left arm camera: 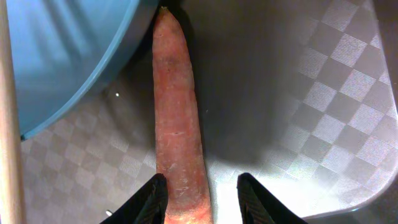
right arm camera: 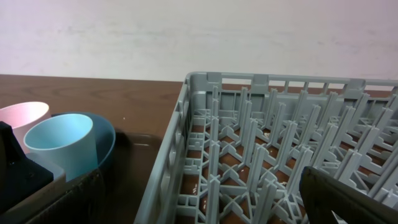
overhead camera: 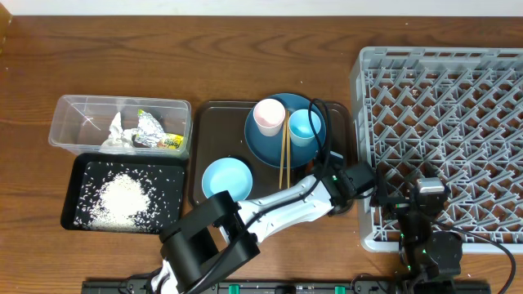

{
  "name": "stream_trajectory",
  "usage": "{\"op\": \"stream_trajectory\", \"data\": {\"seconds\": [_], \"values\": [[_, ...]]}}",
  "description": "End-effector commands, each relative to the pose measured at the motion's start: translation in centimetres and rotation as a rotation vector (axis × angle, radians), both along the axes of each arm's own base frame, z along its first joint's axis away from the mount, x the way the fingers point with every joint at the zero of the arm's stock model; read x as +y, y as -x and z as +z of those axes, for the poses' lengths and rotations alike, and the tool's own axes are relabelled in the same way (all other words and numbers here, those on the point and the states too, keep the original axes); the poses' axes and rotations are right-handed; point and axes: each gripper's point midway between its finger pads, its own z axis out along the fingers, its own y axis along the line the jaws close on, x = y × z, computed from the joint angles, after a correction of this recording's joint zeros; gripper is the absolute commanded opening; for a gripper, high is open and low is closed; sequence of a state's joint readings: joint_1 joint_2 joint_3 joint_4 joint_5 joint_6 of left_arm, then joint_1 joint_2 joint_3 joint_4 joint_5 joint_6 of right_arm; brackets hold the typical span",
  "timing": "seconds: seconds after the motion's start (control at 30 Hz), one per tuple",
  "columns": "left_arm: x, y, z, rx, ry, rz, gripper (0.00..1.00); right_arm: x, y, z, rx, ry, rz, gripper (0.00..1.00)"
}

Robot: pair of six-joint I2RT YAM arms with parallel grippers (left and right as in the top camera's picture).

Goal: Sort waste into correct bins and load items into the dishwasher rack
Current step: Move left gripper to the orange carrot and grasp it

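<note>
1. Only the left wrist view shows the carrot (left arm camera: 180, 118). It lies on the brown serving tray (left arm camera: 323, 99) with its thin tip at the rim of the blue plate (left arm camera: 68, 56), and a chopstick (left arm camera: 9, 124) runs down the left edge. From overhead the carrot is hidden under the arm.
2. The left gripper (left arm camera: 202, 190) straddles the carrot's thick end. Its jaws are parted, with a gap still showing beside the far finger.
3. Overhead, the left arm (overhead camera: 270, 204) stretches low across the serving tray towards its right edge.
4. The right gripper (right arm camera: 202, 186) sits at the near edge of the dishwasher rack (right arm camera: 261, 137) with its fingers (right arm camera: 348, 199) spread wide, holding nothing.
5. Counted from overhead:
   - Two cups stand on the plate, one pink (overhead camera: 269, 116) and one light blue (overhead camera: 306, 126).
   - There is one pair of chopsticks (overhead camera: 284, 159) and one pale blue bowl (overhead camera: 226, 178).
   - There are two bins. The clear tub (overhead camera: 73, 110) holds tissue (overhead camera: 114, 135), foil (overhead camera: 149, 126) and a yellow-green wrapper (overhead camera: 173, 142). The black tray (overhead camera: 78, 216) holds rice (overhead camera: 122, 196).
</note>
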State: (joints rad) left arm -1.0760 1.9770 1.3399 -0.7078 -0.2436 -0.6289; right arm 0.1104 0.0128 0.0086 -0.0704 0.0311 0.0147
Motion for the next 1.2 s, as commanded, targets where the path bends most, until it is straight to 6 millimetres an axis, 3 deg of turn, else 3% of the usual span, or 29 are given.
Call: {"op": "stream_trajectory", "data": {"seconds": [0.0,0.73,0.93,1.17], "values": [[0.1,-0.2,-1.0,-0.001,-0.022,0.008,0.40,-0.3,0.0,-0.2,0.004,-0.006,-0.014,0.99],[0.1,-0.5,-1.0,-0.008,-0.017,0.013,0.40,-0.3,0.0,-0.2,0.004,-0.006,-0.014,0.99],[-0.6,-0.3,0.7,-0.002,0.043,0.008,0.40,-0.3,0.0,-0.2,0.004,-0.006,-0.014,0.99],[-1.1,-0.6,4.3,-0.051,0.123,0.004,0.40,-0.3,0.0,-0.2,0.004,-0.006,-0.014,0.99]]}}
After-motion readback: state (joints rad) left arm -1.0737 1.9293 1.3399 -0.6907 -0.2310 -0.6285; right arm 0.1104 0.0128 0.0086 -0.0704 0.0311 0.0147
